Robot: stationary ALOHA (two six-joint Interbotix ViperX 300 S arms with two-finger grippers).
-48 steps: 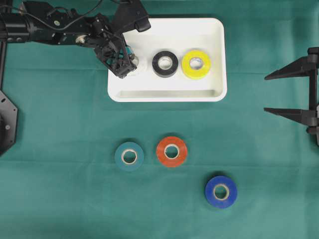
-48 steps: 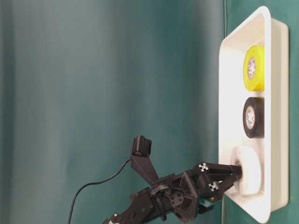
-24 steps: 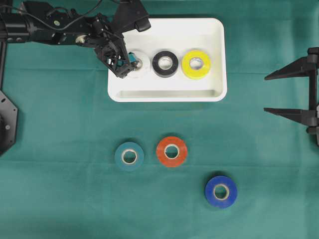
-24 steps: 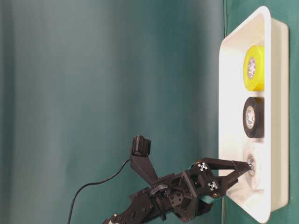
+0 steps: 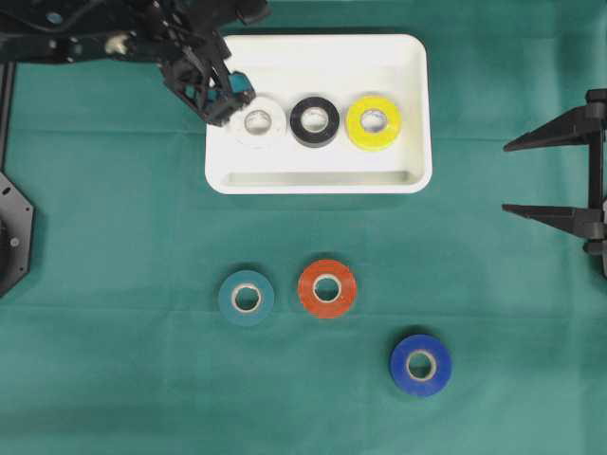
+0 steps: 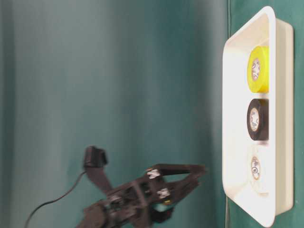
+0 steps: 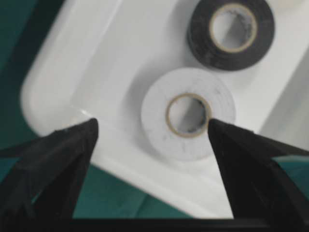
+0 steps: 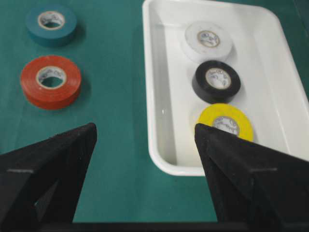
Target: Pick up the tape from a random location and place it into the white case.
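Observation:
The white case [image 5: 318,180] lies at the back of the green cloth. In it, in a row, lie a white tape [image 5: 259,121], a black tape [image 5: 315,120] and a yellow tape [image 5: 373,122]. My left gripper [image 5: 234,104] hangs open over the case's left rim, just left of the white tape [image 7: 159,130] and clear of it, with nothing between its fingers. The table-level view shows this gripper [image 6: 198,175] raised off the case [image 6: 247,28]. My right gripper [image 5: 507,178] stands open and empty at the right edge.
Three more rolls lie on the cloth in front of the case: a teal tape [image 5: 247,298], an orange-red tape [image 5: 327,288] and a blue tape [image 5: 420,364]. The left arm stretches along the back left edge.
My left gripper opened and let go of the white tape in the case, then rose straight up. The right arm has not moved.

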